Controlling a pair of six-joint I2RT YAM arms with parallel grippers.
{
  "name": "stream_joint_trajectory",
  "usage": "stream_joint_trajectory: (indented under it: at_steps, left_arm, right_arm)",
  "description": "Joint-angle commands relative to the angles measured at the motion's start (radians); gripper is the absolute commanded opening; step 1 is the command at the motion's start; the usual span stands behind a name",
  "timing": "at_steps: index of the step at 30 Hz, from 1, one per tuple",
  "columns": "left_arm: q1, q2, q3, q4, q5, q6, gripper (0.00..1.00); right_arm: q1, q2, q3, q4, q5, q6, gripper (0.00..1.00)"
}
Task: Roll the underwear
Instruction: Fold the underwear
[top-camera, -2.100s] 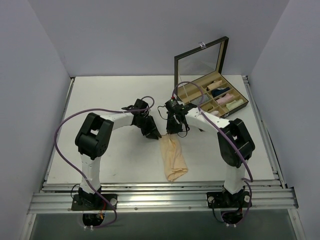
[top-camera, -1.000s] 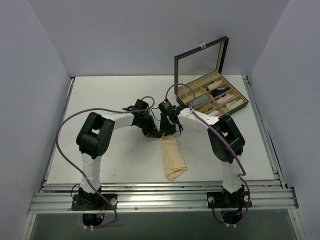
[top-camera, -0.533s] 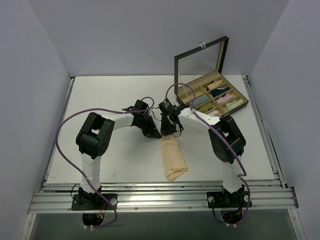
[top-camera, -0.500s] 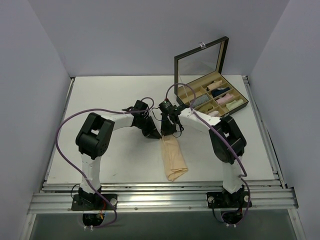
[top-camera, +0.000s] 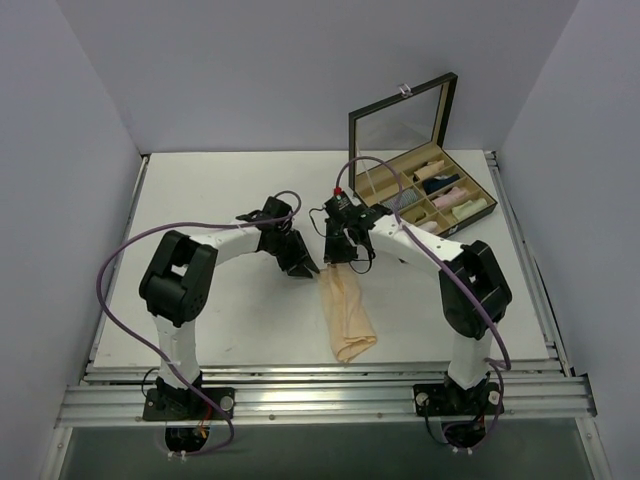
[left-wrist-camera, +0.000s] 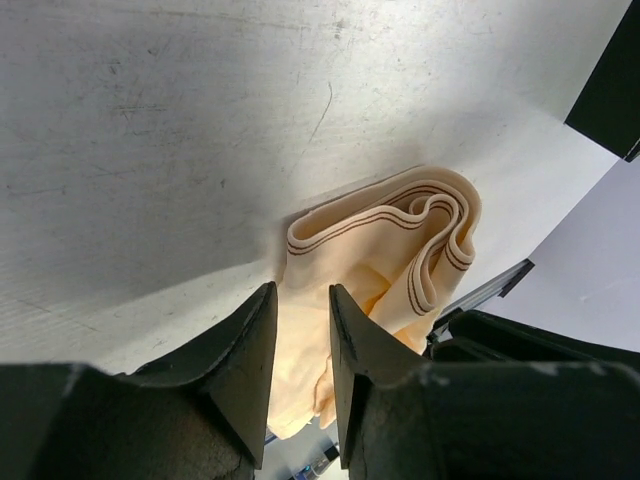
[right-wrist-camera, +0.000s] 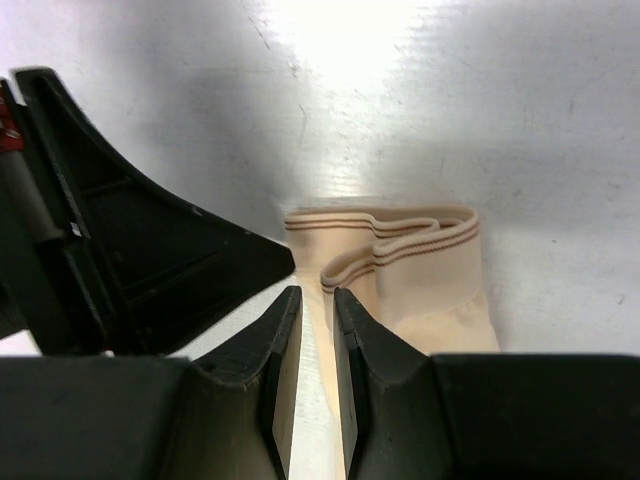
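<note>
The underwear is a pale peach strip, folded long and lying flat on the white table, its banded waist end toward the grippers. My left gripper hovers at the far left corner of that end; in the left wrist view its jaws stand apart with the underwear showing beneath and nothing between them. My right gripper is just above the same end. In the right wrist view its fingers leave a narrow gap over the left edge of the underwear, and the left gripper sits close beside.
An open organizer box with a raised glass lid stands at the back right, holding several cloth rolls in its compartments. Metal rails run along the near table edge. Both arms meet at mid-table.
The left gripper has opened a little and risen slightly. The right gripper has risen a little. The underwear lies as before.
</note>
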Motion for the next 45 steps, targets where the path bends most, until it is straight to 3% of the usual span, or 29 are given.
stream_joint_trajectory:
  at_steps: [1,18,45]
  left_arm:
    - [0.007,-0.05,0.04,-0.032,-0.02,0.005,0.36]
    - [-0.016,-0.048,0.103,0.086,0.069,0.005,0.38]
    - [-0.048,0.029,0.082,0.045,0.048,0.015,0.33]
  right_arm:
    - [-0.007,-0.057,-0.04,-0.037,-0.003,-0.015,0.16]
    - [-0.037,-0.104,-0.072,-0.078,0.077,-0.081,0.18]
    - [-0.007,0.0,-0.077,-0.021,0.077,-0.089,0.24]
